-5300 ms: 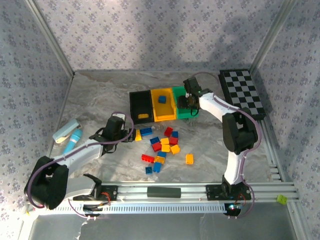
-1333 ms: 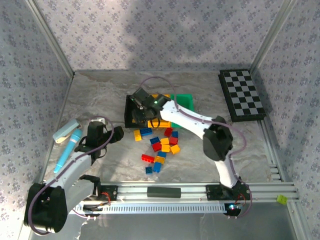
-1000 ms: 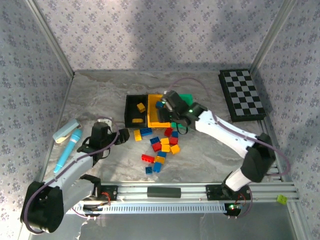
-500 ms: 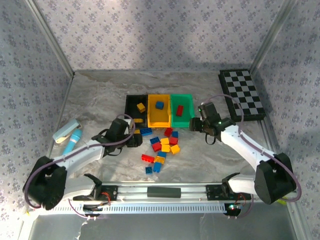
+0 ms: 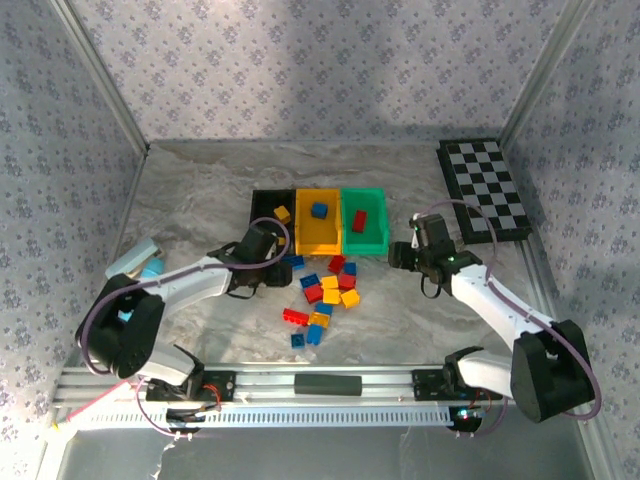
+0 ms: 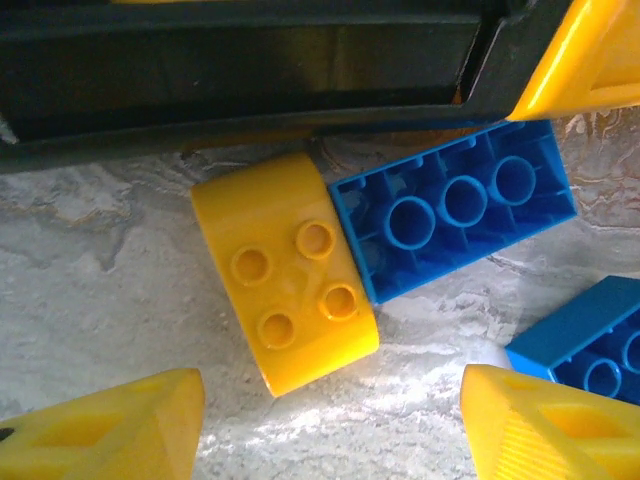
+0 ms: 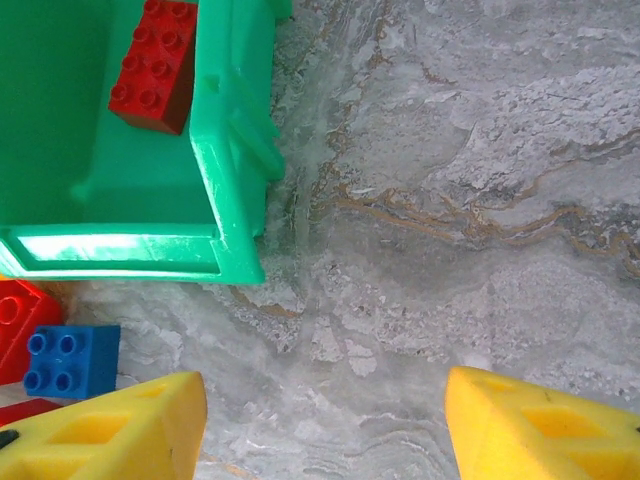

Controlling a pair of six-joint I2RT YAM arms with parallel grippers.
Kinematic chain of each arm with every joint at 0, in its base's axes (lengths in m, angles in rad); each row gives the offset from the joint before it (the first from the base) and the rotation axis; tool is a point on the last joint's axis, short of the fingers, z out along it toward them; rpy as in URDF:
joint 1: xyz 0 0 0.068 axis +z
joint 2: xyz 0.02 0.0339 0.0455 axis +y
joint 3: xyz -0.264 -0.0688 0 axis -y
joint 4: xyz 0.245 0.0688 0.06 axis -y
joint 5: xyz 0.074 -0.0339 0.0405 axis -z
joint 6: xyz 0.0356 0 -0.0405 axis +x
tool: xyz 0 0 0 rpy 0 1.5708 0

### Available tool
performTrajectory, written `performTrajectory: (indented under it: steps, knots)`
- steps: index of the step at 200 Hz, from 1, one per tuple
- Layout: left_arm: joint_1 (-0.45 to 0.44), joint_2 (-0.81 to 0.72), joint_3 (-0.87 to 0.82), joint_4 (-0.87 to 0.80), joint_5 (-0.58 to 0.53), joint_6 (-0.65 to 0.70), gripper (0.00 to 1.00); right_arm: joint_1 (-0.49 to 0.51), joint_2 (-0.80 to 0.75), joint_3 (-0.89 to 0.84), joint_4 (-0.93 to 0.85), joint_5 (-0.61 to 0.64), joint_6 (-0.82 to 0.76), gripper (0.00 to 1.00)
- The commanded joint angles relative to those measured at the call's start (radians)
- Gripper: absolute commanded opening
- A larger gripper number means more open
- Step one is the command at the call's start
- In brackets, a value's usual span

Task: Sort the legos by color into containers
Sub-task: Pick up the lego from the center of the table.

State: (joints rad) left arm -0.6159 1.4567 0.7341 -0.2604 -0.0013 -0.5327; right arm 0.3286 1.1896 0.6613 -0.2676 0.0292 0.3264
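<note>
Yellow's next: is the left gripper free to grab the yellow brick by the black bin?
Probably yes: the left gripper is open near the yellow brick, uncovered, though a blue brick touches it.

Green bin [image 7: 225, 190] (red brick [image 7: 155, 65]), black-and-white chequered board [image 5: 487, 190]

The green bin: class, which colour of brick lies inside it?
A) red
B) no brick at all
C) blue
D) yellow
A: in the right wrist view a single red brick lies on the floor of the green bin, and no other brick is seen in the part of the bin on view.
</note>
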Motion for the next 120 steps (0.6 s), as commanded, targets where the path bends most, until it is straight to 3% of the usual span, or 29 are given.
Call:
performTrajectory:
  steps: [1,45,67,81,95,120]
  knots:
    - [-0.007,0.025,0.044,-0.062,-0.045,0.016,0.67,-0.005,0.025,-0.029,0.078,0.007,-0.023,0.66]
    - [-0.009,0.083,0.086,-0.098,-0.095,0.004,0.63,-0.004,0.045,-0.067,0.129,-0.019,-0.02,0.66]
    - [-0.01,0.116,0.098,-0.096,-0.094,0.001,0.46,-0.003,0.029,-0.079,0.137,-0.017,-0.016,0.66]
    - [-0.013,0.132,0.108,-0.097,-0.087,0.002,0.44,0.0,0.016,-0.085,0.136,-0.005,-0.016,0.66]
    - [-0.017,0.139,0.115,-0.101,-0.088,0.004,0.34,-0.001,0.006,-0.088,0.136,0.005,-0.018,0.66]
    - [-0.028,0.116,0.111,-0.106,-0.104,0.001,0.24,0.0,-0.002,-0.096,0.141,0.015,-0.018,0.66]
